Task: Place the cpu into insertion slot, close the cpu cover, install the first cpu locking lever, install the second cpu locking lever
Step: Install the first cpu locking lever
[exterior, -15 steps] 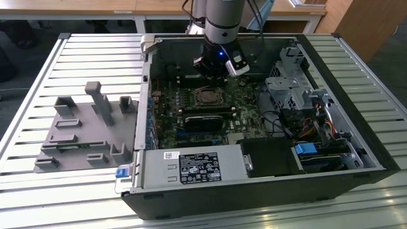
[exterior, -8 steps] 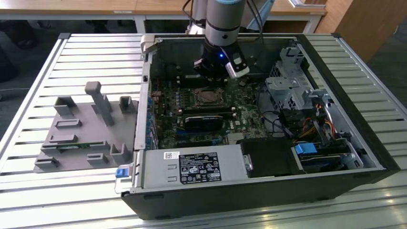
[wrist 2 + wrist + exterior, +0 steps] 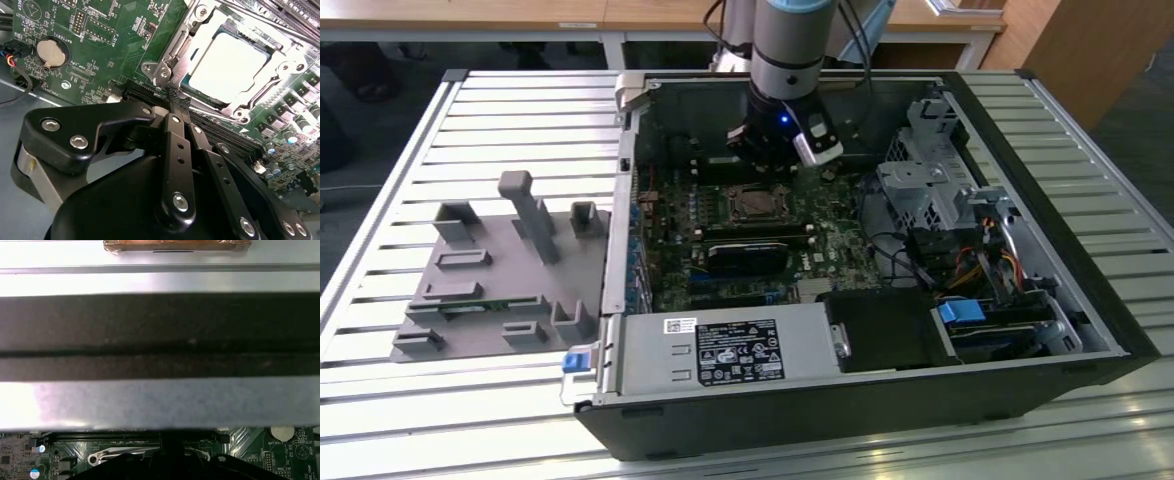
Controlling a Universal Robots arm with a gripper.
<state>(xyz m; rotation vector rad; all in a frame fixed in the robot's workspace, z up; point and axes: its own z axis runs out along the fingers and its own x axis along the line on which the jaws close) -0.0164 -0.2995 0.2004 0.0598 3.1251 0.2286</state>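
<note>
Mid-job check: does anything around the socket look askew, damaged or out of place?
Nothing stands out. The cpu lies flat and square, framed by the closed cpu cover, and the gripper sits at the cover's far edge.

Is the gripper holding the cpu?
No, the cpu sits flat within the cpu cover's window, with the gripper beside it.
</note>
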